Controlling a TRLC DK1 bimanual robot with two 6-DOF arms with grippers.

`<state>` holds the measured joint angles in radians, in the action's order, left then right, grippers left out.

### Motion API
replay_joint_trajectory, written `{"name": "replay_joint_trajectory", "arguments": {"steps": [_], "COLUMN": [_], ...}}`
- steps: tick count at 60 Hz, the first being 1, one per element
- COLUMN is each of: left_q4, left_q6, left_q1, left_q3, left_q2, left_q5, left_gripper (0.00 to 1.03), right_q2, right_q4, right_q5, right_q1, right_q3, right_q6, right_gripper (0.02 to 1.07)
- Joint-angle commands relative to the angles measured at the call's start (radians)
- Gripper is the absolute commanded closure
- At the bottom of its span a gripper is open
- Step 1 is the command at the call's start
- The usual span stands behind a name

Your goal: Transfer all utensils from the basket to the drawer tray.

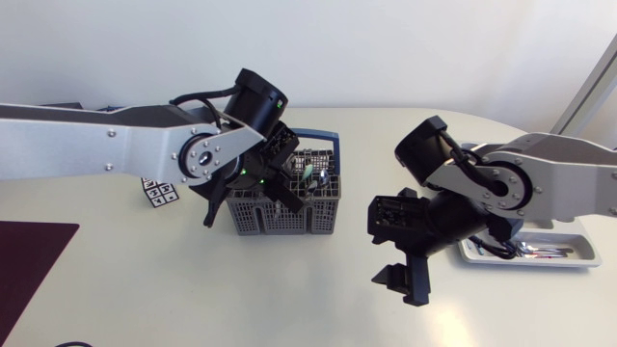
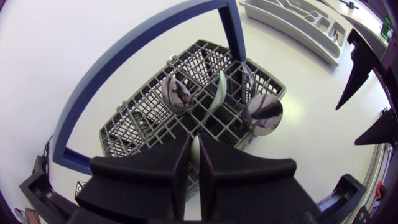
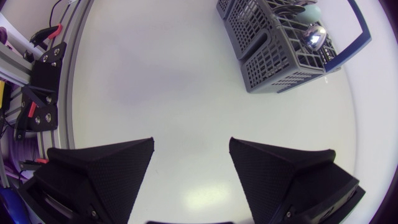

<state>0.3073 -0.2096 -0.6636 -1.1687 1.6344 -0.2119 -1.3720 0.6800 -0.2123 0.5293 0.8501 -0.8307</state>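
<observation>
The grey basket (image 1: 253, 214) with a blue handle (image 1: 318, 135) stands mid-table. My left gripper (image 1: 292, 181) reaches down into it from above. In the left wrist view this gripper (image 2: 194, 163) is shut on a whitish utensil; a pale green one stands in the basket ahead of the fingers. Two metal spoons (image 2: 177, 93) (image 2: 264, 115) stand bowl-up in the basket (image 2: 130, 121) on either side. My right gripper (image 1: 405, 275) hangs open over bare table right of the basket; its own view shows this gripper (image 3: 189, 168) holding nothing. The white drawer tray (image 1: 574, 258) lies at the far right with utensils in it.
A small marker tag (image 1: 159, 191) lies left of the basket, under my left arm. A dark mat (image 1: 29, 260) covers the front left corner. My right arm stands between basket and tray (image 2: 292, 22).
</observation>
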Motion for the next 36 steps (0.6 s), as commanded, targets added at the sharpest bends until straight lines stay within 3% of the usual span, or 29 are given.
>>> {"name": "replay_joint_trajectory", "arguments": {"steps": [1,36], "left_q4": [0.0,-0.013], "left_q6": [0.016,0.013], "left_q1": [0.005,-0.011], "left_q3": [0.047,0.049], "left_q2": [-0.056,-0.225], "left_q5": [0.005,0.002], "left_gripper": [1.0,1.0], "right_q2": [0.021,0.082], "right_q4": [0.001,-0.013], "right_q5": [0.008,0.056], "right_q1": [0.02,0.07], "right_q3": [-0.026,-0.003], "right_q6": [0.031,0.093], "right_gripper": [0.2,0.2]}}
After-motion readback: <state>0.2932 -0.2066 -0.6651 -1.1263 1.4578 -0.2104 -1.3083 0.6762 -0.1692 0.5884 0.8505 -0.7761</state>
